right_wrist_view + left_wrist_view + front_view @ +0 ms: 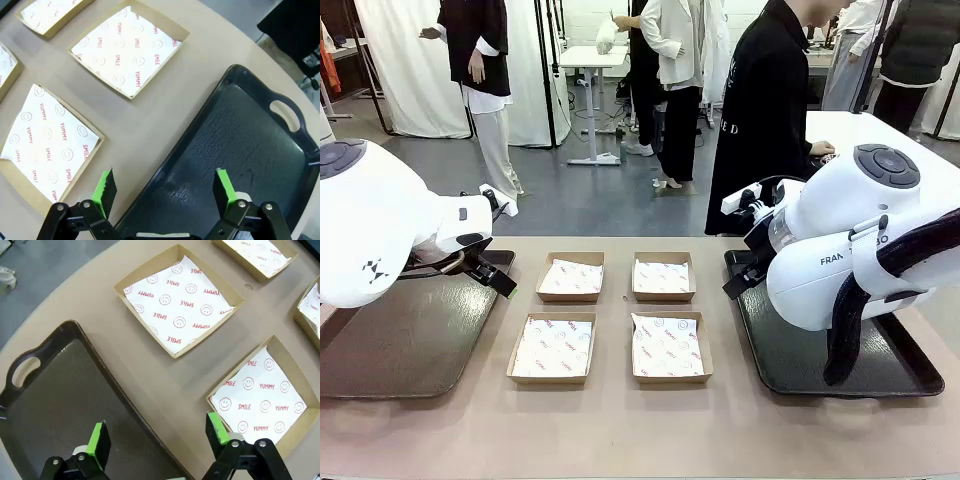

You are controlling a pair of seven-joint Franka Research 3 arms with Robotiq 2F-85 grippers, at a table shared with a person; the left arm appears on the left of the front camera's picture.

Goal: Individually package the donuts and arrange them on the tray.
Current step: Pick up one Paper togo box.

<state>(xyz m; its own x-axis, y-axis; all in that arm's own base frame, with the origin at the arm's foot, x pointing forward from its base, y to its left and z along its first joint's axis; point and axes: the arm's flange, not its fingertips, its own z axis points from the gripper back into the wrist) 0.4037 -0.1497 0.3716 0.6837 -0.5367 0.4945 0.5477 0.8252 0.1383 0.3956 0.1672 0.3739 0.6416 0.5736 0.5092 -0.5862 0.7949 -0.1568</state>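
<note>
The donuts are out of view. Four shallow cardboard boxes lined with white paper printed in red stand in a square at mid-table: back left, back right, front left, front right. My left gripper is open above the inner edge of a dark brown tray, with the nearest box beside it. My right gripper is open over the inner rim of a black tray, next to a lined box. Nothing sits between either pair of green pads.
The brown tray lies at the table's left, the black tray at its right under my right arm. A person in black stands at the far side of the table. Bare tabletop runs along the front edge.
</note>
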